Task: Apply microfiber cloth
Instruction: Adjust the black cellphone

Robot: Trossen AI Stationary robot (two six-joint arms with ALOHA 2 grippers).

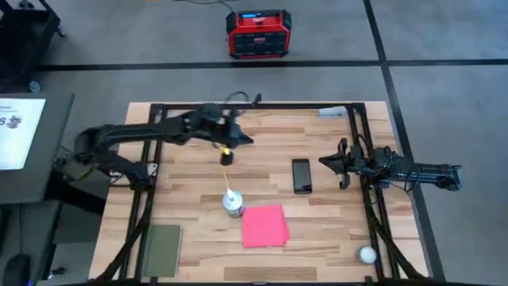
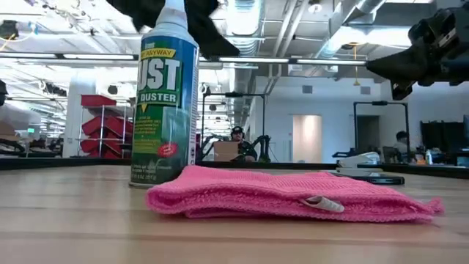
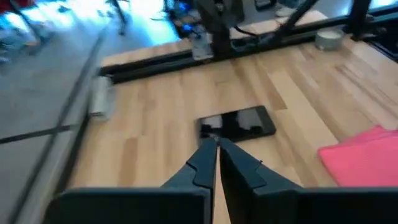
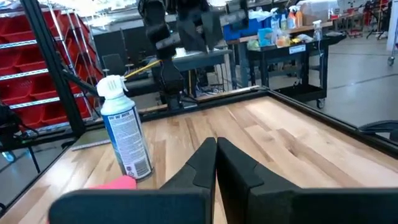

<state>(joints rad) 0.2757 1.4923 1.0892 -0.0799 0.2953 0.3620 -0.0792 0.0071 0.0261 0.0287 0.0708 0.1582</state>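
The pink cloth lay untouched on the tabletop, just beside the duster can. You held both claws pressed together and empty: left claw just left of centre near the back, right claw beside the phone, probably awaiting pickup.

The bright pink cloth lies flat and folded, roughly square, on the counter near the front edge, centre.
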